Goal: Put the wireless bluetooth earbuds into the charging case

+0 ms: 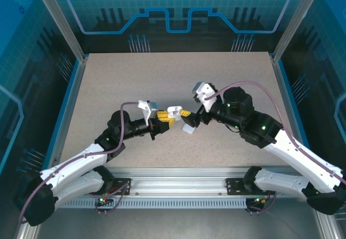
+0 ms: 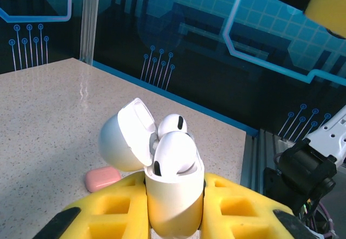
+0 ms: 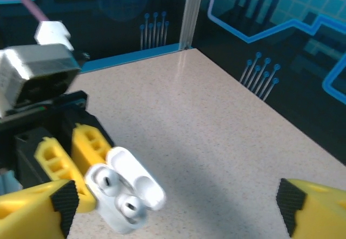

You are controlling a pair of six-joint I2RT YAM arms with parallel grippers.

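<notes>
Two white earbuds (image 2: 173, 124) sit side by side in the sockets of one white charging case (image 2: 173, 198). They are glossy, rounded plastic, each with a small dark spot. The case is smooth and pebble-shaped, and its hinged lid (image 2: 127, 136) is tipped fully back to show a hollow inside. The left fingers (image 2: 174, 212), two blocky yellow pieces with ribbed pockets, are clamped on the body of the case and hold it off the desk (image 2: 43, 114), a flat speckled beige slab. The right fingers (image 3: 177, 206), yellow with black tips, stand wide apart with nothing between them, just beside the case in the top view. One salmon-pink case (image 2: 101, 178), closed and rounded, lies on the desk beyond the left fingers.
</notes>
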